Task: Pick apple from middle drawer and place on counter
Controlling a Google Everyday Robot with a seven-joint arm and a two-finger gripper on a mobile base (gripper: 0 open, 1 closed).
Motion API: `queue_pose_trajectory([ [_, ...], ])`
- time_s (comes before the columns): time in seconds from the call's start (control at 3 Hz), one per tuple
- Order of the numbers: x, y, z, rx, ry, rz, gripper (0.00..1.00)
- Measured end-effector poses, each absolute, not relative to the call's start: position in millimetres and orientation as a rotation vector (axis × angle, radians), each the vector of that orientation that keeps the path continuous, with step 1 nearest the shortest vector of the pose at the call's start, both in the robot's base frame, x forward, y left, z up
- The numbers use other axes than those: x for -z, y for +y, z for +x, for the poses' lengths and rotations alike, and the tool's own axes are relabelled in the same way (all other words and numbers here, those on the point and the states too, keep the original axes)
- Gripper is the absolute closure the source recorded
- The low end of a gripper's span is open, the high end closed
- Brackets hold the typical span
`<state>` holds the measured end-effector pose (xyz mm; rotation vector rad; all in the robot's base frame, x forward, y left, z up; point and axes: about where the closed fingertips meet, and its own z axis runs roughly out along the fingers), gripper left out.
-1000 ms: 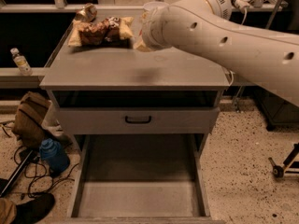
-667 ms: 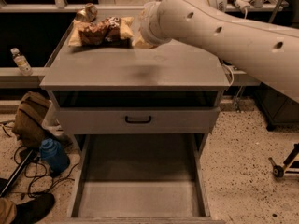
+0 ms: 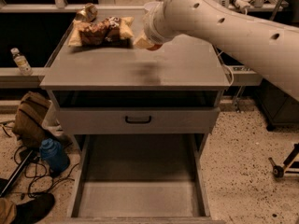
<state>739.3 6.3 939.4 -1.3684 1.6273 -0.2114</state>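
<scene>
My gripper (image 3: pixel 145 43) is at the end of the big white arm, over the back middle of the grey counter (image 3: pixel 117 73), and is mostly hidden behind the wrist. A small red-orange sliver of the apple (image 3: pixel 155 46) peeks out under the wrist, above the counter surface. Its shadow falls on the counter below. The middle drawer (image 3: pixel 140 197) is pulled out wide at the bottom of the view, and its flat grey floor is bare.
Crumpled snack bags (image 3: pixel 100 31) and a can (image 3: pixel 88 12) lie at the counter's back left. A shut drawer front with a black handle (image 3: pixel 138 120) sits above the open drawer. A water bottle (image 3: pixel 21 61), a backpack (image 3: pixel 30 120) and a blue bottle (image 3: pixel 53 155) are on the left.
The arm's upper part has swung up and to the right. The wrist stays over the back middle of the counter. The drawer has not moved.
</scene>
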Motion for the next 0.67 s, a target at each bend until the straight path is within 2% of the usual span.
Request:
queue_pose_trajectory([
  [0.33,-924.8,4.6,744.5,0.134,1.673,-1.343,1.00],
  [0.67,-924.8,4.6,744.5,0.134,1.673,-1.343,1.00],
])
